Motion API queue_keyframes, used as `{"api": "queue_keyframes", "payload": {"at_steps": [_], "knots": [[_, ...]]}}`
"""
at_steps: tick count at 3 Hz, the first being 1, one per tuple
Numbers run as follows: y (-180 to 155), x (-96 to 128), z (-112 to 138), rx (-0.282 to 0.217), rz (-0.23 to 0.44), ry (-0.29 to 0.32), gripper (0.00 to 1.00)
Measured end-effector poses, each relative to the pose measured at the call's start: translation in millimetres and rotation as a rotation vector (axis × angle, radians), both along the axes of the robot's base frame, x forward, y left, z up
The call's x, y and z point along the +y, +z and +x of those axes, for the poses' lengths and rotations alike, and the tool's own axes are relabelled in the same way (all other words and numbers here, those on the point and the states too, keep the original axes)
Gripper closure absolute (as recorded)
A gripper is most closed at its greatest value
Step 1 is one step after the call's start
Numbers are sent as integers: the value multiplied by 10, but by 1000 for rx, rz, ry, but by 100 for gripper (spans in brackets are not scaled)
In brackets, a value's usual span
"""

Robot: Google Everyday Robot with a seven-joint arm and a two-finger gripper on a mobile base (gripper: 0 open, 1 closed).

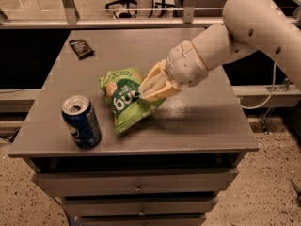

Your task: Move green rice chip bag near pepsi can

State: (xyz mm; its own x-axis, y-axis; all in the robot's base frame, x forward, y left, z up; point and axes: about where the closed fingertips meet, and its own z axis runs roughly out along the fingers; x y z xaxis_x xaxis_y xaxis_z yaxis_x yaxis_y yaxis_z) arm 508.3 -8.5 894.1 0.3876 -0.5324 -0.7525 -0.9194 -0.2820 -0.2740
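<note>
Gripper (149,87) clenched on rt edge of green rice chip bag (123,101); bag tilted, lower end on table (202,119), near pepsi can (81,122), not touching.

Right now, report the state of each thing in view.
gripper, shut on the green rice chip bag, at its right edge.
green rice chip bag, crumpled, gripped, tilted.
pepsi can, upright, apart from the bag.
black packet, lying flat, far left corner.
drawers, closed.

white lettering on green rice chip bag (123,102) unreadable, gripper (145,91) clamps its rt edge
</note>
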Motion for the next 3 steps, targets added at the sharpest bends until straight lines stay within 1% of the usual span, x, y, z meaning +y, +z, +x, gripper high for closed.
{"api": "queue_keyframes", "payload": {"at_steps": [1,2,3], "knots": [[-94,111,-2,37,-8,31,99],[-101,167,-10,51,-22,54,78],[-63,196,-42,57,-33,67,54]]}}
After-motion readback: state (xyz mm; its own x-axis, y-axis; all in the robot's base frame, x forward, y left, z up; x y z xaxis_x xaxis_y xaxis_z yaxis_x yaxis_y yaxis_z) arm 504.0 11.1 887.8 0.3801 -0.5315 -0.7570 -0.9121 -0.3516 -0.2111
